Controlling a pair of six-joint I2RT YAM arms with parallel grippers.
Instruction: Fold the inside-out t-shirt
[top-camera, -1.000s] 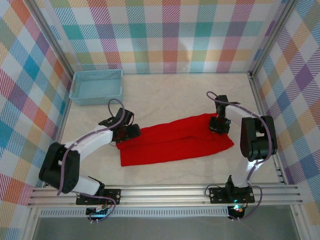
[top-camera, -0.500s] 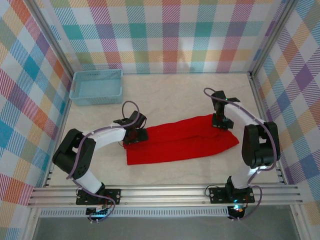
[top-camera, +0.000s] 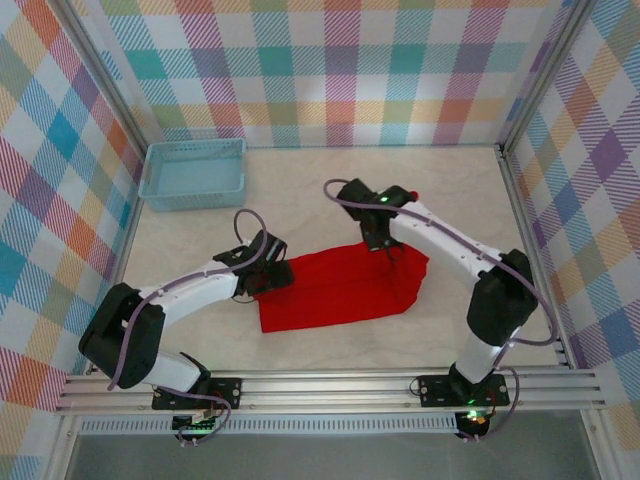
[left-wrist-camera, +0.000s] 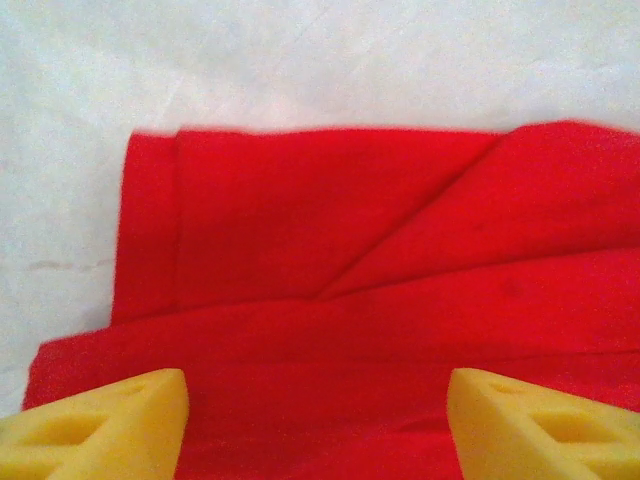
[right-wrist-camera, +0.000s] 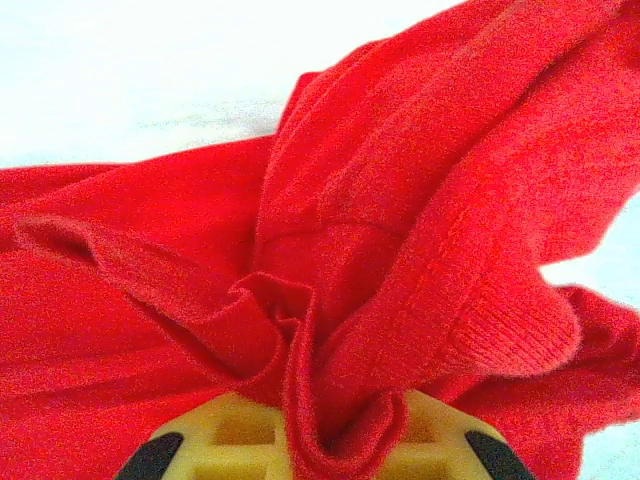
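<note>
The right gripper (right-wrist-camera: 318, 440) pinches a bunched fold of the red t-shirt (top-camera: 335, 295); the left gripper (left-wrist-camera: 316, 425) stands spread, seemingly just over its other end.

The inside-out t-shirt (top-camera: 335, 292), plain bright red, lies as a long folded band mid-bench (top-camera: 300, 210), its three-o'clock end gathered into a raised, creased bunch.

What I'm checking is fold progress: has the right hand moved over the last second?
Yes. The right hand, shut on the t-shirt, has moved left in the top view, drawing nearer the blue basket.
</note>
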